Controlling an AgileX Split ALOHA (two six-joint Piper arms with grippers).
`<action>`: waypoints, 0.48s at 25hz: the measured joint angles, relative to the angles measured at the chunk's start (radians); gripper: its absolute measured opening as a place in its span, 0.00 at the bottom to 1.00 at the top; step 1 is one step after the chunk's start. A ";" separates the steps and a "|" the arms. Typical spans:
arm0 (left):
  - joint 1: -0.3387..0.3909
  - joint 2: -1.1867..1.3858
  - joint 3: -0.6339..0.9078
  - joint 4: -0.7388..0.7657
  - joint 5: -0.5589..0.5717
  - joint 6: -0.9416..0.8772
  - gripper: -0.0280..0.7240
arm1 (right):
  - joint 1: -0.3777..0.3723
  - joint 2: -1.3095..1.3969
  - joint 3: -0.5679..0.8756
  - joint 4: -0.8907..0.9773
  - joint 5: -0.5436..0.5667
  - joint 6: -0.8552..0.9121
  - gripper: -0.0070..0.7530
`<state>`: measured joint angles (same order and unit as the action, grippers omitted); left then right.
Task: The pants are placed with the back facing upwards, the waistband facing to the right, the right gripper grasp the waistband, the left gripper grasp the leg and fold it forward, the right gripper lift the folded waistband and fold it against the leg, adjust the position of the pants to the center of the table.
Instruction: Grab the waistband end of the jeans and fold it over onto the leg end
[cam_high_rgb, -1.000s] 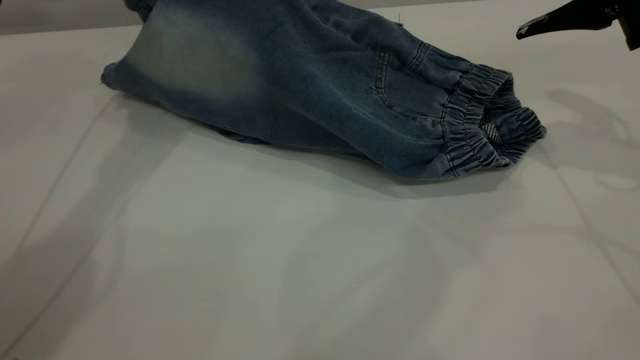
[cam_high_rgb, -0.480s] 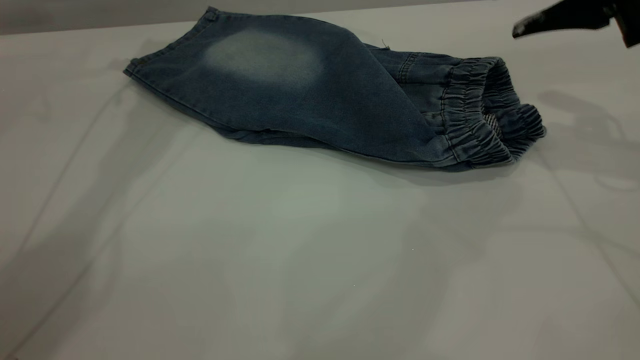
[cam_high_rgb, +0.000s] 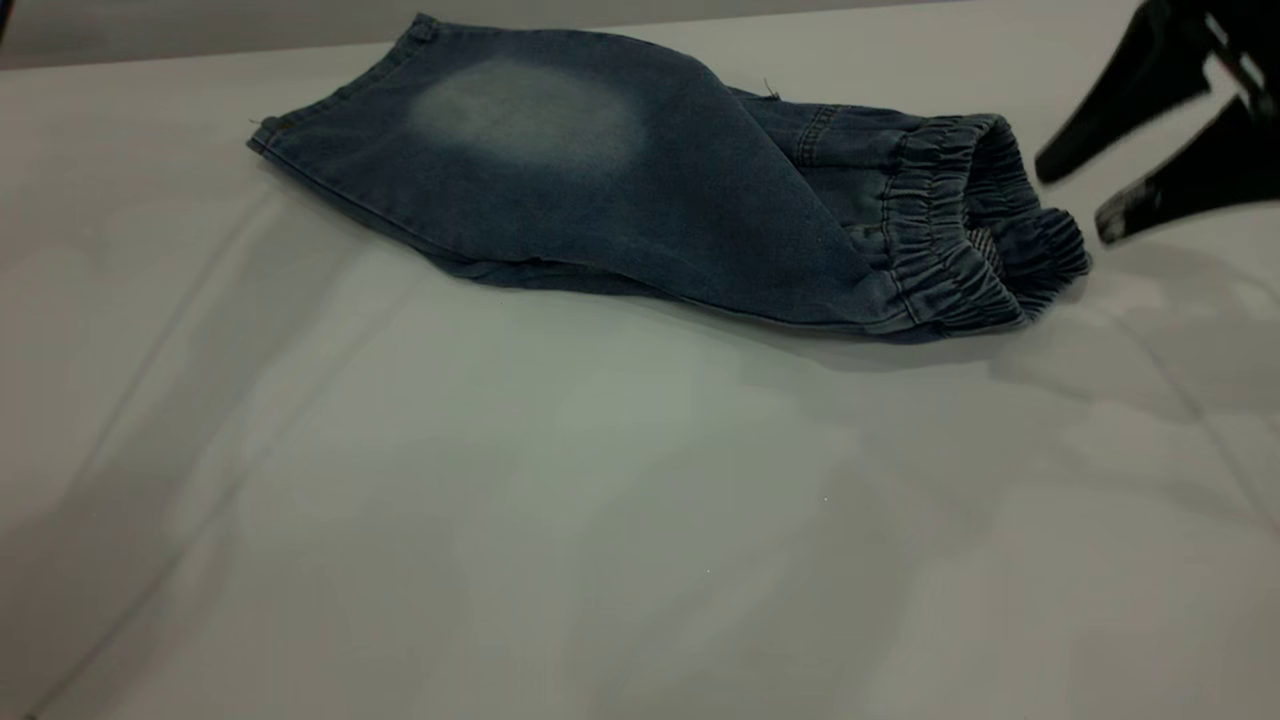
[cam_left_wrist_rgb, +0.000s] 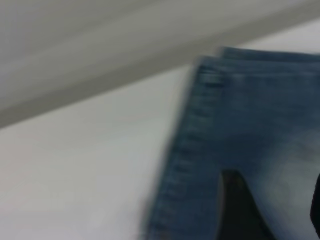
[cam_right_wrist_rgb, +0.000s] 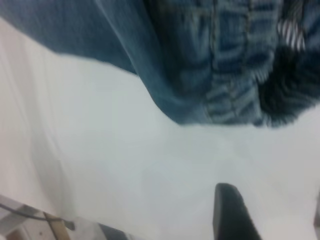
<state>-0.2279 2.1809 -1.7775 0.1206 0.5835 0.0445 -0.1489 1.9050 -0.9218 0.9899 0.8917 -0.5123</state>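
The pants (cam_high_rgb: 640, 170) lie folded lengthwise on the table (cam_high_rgb: 600, 520), toward the far edge, stretching from about ten o'clock to two o'clock of the exterior view. The plain leg with its pale bleached patch is on top; the printed leg cannot be seen from here. The waistband (cam_high_rgb: 960, 240) is the bunched end at the two to three o'clock side, its opening gaping a little, with a striped lining showing inside.

The right gripper (cam_high_rgb: 1085, 195) hangs just off that end, at three o'clock from the waistband, near it but apart from the cloth. Its two black fingers (cam_high_rgb: 1120, 100) are spread well apart and hold nothing, their tips aimed down toward the waistband. The right wrist view shows the same: the ruched band (cam_right_wrist_rgb: 235, 75) lies ahead, one finger (cam_right_wrist_rgb: 232, 215) over bare table short of it.

The left gripper (cam_left_wrist_rgb: 270, 210) is out of the exterior view; its own camera shows it above the hem end of the pants (cam_left_wrist_rgb: 240, 130) (the ten o'clock end), with one dark finger (cam_left_wrist_rgb: 237, 205) over the denim. The view is too blurred to tell how wide its fingers stand.

Half a second ago only one fingertip of the right gripper showed, high in the far corner; now both fingers are in view, lower and closer to the waistband. The pants have not shifted.
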 joint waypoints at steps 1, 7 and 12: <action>-0.004 -0.005 0.000 -0.070 0.008 0.061 0.49 | 0.000 0.000 0.026 0.026 -0.022 -0.045 0.41; -0.004 -0.029 0.000 -0.405 0.037 0.338 0.49 | 0.013 0.000 0.113 0.292 -0.085 -0.338 0.42; -0.004 -0.056 0.000 -0.551 0.043 0.450 0.49 | 0.078 0.041 0.113 0.398 -0.084 -0.489 0.54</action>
<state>-0.2320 2.1253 -1.7775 -0.4301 0.6268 0.4950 -0.0706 1.9464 -0.8088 1.3877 0.8080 -1.0015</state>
